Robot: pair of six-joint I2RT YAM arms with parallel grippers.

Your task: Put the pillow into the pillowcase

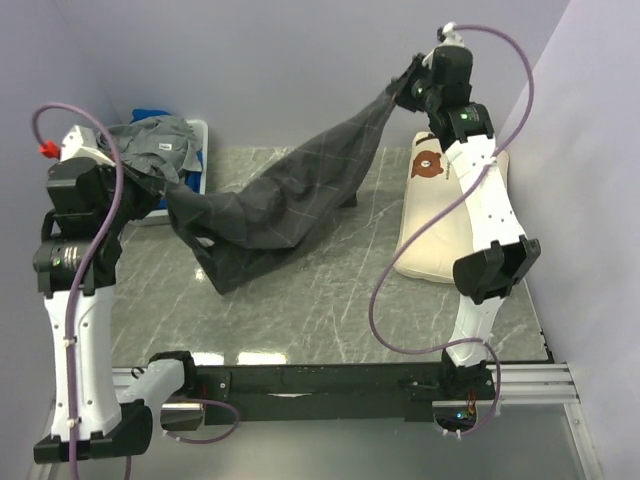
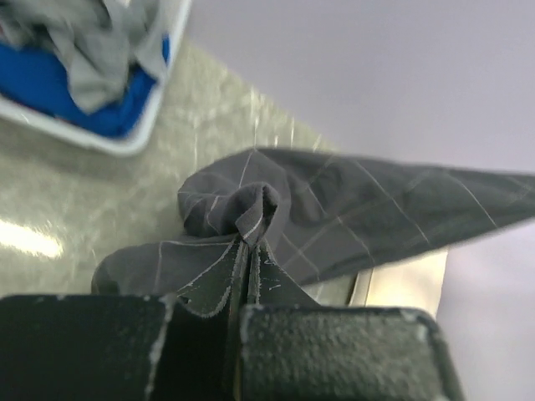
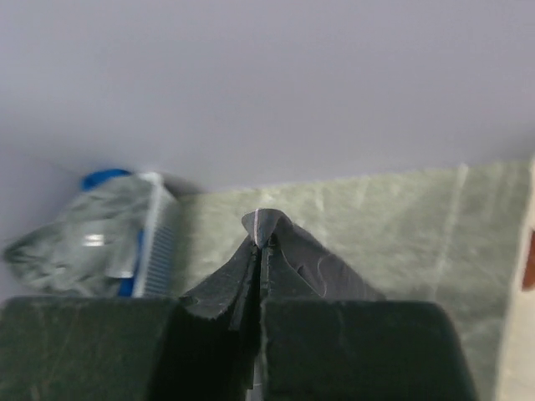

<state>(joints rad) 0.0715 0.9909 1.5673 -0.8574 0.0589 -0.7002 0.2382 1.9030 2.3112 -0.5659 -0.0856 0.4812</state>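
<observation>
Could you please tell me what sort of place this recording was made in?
Probably a lab test cell: plain lavender walls enclose a marble-patterned table, and two robot arms are bolted to an aluminium rail.

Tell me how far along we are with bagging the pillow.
Done: the left pincer and right pincer are each shut on a bunched bit of the pillowcase. In hand: it hangs stretched between them, its lower part on the table. Left: the pillow lies beside the right arm, wholly outside the case, so insertion has not begun.
</observation>
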